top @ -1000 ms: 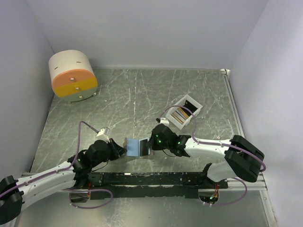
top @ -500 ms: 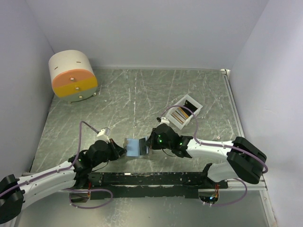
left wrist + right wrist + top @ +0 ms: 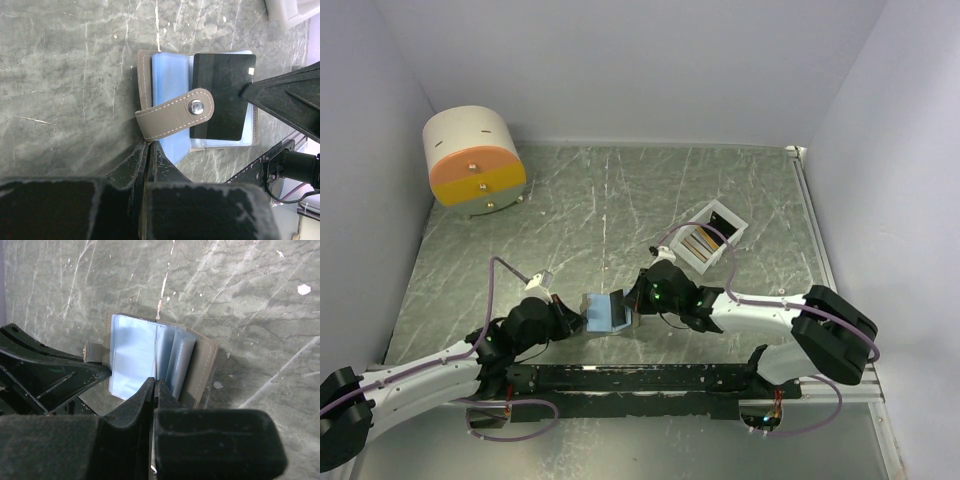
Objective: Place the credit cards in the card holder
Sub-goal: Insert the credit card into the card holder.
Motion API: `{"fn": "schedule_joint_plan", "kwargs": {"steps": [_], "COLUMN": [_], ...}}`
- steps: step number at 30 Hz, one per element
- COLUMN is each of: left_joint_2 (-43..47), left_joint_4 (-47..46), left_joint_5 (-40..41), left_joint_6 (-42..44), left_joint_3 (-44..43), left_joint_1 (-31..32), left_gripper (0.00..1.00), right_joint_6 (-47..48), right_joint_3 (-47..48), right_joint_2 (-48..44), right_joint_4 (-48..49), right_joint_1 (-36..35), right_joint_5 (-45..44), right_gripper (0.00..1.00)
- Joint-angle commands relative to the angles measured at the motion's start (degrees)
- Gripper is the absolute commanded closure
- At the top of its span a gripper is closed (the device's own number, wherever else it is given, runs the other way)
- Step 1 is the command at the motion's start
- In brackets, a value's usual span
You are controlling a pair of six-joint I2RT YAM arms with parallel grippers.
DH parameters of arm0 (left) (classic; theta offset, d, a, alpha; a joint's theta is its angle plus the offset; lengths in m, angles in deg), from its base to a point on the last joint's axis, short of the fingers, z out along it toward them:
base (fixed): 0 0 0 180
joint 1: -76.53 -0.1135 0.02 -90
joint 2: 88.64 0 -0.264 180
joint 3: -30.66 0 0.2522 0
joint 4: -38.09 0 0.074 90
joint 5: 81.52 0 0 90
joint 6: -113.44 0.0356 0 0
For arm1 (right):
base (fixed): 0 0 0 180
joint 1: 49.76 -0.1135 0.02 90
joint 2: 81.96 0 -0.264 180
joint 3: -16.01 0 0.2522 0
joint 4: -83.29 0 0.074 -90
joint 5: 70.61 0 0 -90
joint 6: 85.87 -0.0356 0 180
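The dark card shows from above and in the left wrist view, lying against the blue inside of the open wallet, which sits on the bench between both tools. The left tool is closed, pinching the wallet's snap tab. The right tool is closed, tip at the card's edge; any grip is unclear.
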Motion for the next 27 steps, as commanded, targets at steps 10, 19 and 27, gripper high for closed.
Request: {"fn": "schedule_joint_plan", "kwargs": {"steps": [10,19,27], "left_joint_2": [-0.1,-0.3,-0.5], "left_joint_4": [-1.7,-2.2,-2.4], "left_joint_5": [0.3,0.3,0.2], "left_joint_6": [-0.5,-0.7,-0.8], "left_joint_3": [1.6,1.7,1.8], "left_joint_1": [0.3,0.2,0.2], "left_gripper": [0.93,0.93,0.93], "right_joint_6": [-1.7,-2.7,-2.9], "right_joint_3": [0.1,-0.3,-0.6], "right_joint_2": [0.7,-0.2,2.3], "right_joint_4": [3.0,3.3,4.7], "right_joint_1": [1.0,1.0,0.9], "right_joint_5": [0.3,0.1,-0.2], "right_gripper": [1.0,1.0,1.0]}}
